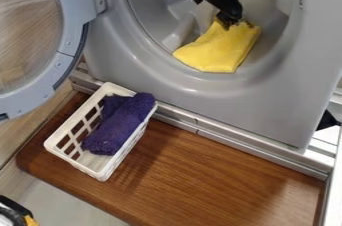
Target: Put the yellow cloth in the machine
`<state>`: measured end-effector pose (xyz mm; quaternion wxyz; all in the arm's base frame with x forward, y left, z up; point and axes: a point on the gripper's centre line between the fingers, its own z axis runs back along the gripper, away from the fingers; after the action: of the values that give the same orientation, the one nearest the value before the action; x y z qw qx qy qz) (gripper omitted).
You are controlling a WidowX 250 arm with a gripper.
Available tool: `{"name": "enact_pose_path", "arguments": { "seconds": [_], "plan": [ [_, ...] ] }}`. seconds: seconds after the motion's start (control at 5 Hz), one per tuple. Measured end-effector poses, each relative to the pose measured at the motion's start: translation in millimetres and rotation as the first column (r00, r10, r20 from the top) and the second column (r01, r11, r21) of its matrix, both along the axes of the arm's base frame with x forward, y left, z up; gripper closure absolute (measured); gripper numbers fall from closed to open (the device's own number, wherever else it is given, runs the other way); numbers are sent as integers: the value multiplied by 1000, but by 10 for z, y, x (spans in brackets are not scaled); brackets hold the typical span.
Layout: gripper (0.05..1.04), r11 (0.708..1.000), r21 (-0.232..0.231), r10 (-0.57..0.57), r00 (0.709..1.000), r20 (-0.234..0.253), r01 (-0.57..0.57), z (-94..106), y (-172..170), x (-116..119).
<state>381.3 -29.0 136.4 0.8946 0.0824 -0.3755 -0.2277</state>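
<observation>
The yellow cloth of soft fabric (219, 48) is positioned at the round opening of the grey front-loading machine (267, 92), against the lower part of the rim. The black two-finger tool (230, 20) is located inside the opening, directed downward at a slant. The upper edge of the cloth is overlapped by the tip of the tool, and the remainder of the cloth is spread below the tip, toward the front lip of the opening. How far the tool is opened cannot be determined, nor can it be confirmed whether the cloth is gripped or only touched.

The round grey-framed door with a transparent pane (65, 45) is swung open at the left of the view. In front of the machine, a white slotted plastic basket (101, 174) is placed on the brown wood-grain worktop (220, 180). A dark purple, rolled fabric cloth (120, 125) is contained in the basket.
</observation>
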Motion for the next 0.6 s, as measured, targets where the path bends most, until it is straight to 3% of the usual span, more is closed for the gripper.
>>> {"name": "enact_pose_path", "arguments": {
  "seconds": [0.2,0.4,0.6],
  "plan": [
    [83,999,-46,3,979,-202,-13,-236,-93,-380],
    [83,991,-107,28,911,-412,-79,-623,-214,-887],
    [83,987,-115,41,875,-483,-110,-804,-306,-1306]
  ]
}}
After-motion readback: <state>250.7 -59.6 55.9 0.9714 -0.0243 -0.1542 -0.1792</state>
